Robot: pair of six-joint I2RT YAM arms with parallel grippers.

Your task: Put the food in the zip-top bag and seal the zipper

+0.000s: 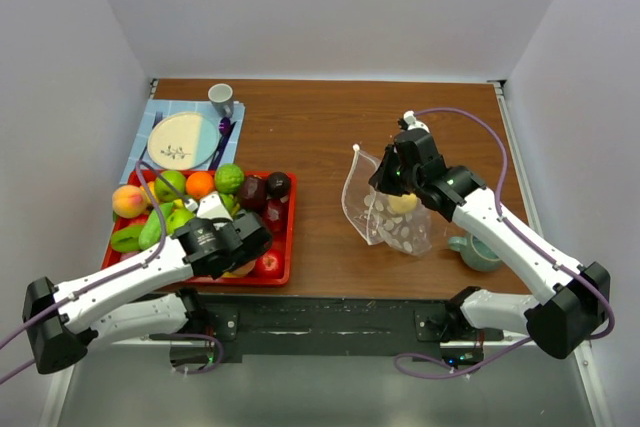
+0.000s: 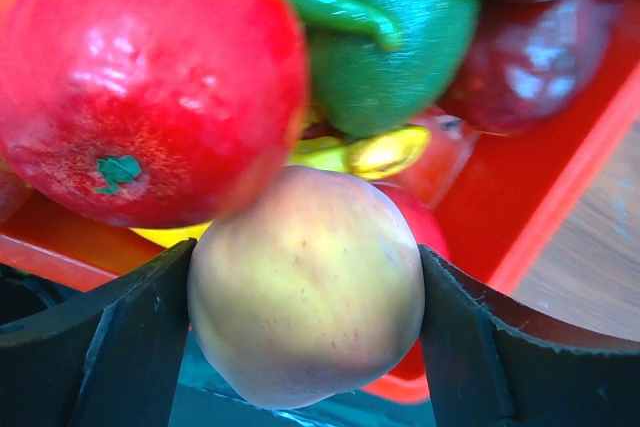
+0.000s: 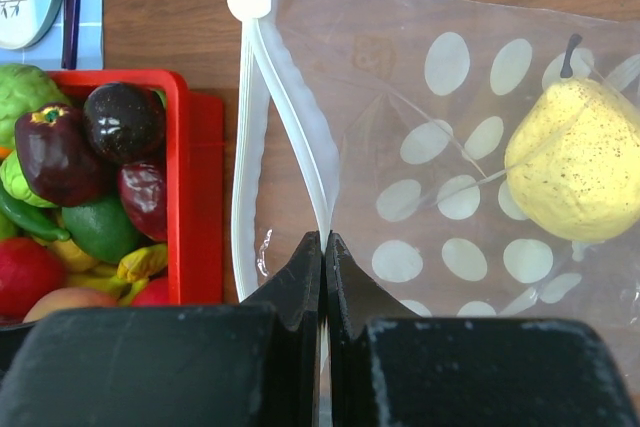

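In the left wrist view a pale yellow-pink peach [image 2: 305,282] sits between my left gripper's [image 2: 305,322] two fingers, which press on both of its sides, low over the red tray [image 2: 560,177]. A red apple [image 2: 150,87], a green fruit [image 2: 400,37] and a dark plum [image 2: 530,57] crowd behind it. From above, the left gripper [image 1: 238,247] hangs over the tray's near right part. My right gripper [image 3: 323,242] is shut on the upper lip of the zipper [image 3: 290,117], holding the mouth of the polka-dot zip-top bag [image 3: 450,147] apart. A yellow pear [image 3: 575,162] lies inside the bag [image 1: 385,217].
The red tray [image 1: 290,237] at the left holds several more fruits and vegetables. Behind it a plate [image 1: 180,139] lies on a blue mat beside a small cup [image 1: 221,99]. A teal mug [image 1: 478,250] stands right of the bag, under the right arm.
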